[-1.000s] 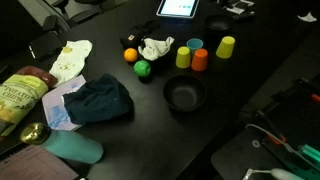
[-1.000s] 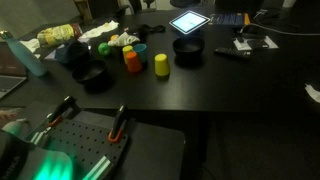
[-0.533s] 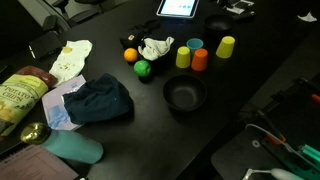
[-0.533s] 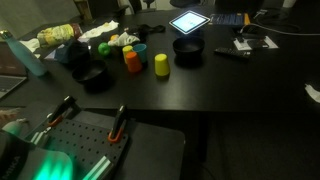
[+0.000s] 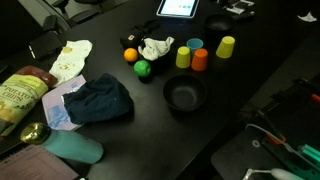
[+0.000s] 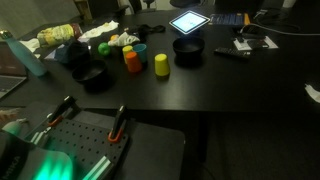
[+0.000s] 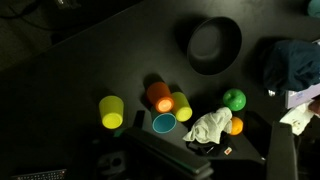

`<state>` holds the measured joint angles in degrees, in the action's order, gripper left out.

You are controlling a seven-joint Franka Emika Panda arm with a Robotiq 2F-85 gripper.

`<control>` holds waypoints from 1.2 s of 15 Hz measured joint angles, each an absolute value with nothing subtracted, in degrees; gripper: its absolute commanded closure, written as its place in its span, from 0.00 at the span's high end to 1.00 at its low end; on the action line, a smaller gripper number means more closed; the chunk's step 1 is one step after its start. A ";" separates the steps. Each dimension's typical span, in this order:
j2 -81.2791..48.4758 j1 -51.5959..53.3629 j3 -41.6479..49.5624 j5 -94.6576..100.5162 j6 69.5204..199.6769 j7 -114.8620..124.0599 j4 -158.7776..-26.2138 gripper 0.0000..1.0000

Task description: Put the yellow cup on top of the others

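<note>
The yellow cup (image 5: 226, 46) stands upside down on the black table, apart from the others; it also shows in an exterior view (image 6: 161, 65) and the wrist view (image 7: 111, 111). The others stand in a tight cluster: a teal-blue cup (image 5: 194, 45), an orange cup (image 5: 200, 60) and a greenish-yellow cup (image 5: 183, 57), seen from above in the wrist view (image 7: 164, 112). My gripper is out of both exterior views. Only dark, unclear shapes of the gripper (image 7: 150, 160) show at the bottom of the wrist view, high above the cups and holding nothing that I can see.
A black bowl (image 5: 185, 95) sits near the cluster, a second black bowl (image 5: 217, 24) by a lit tablet (image 5: 180, 8). A white cloth (image 5: 155, 47), an orange ball (image 5: 130, 56) and a green ball (image 5: 142, 69) lie beside the cups. A blue cloth (image 5: 98, 100) lies further off.
</note>
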<state>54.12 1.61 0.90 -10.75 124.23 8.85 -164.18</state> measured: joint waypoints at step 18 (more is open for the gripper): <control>5.56 -3.32 -2.29 -1.93 148.72 12.55 -139.54 1.00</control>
<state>5.56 -3.32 -2.29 -1.93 148.72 12.55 -139.54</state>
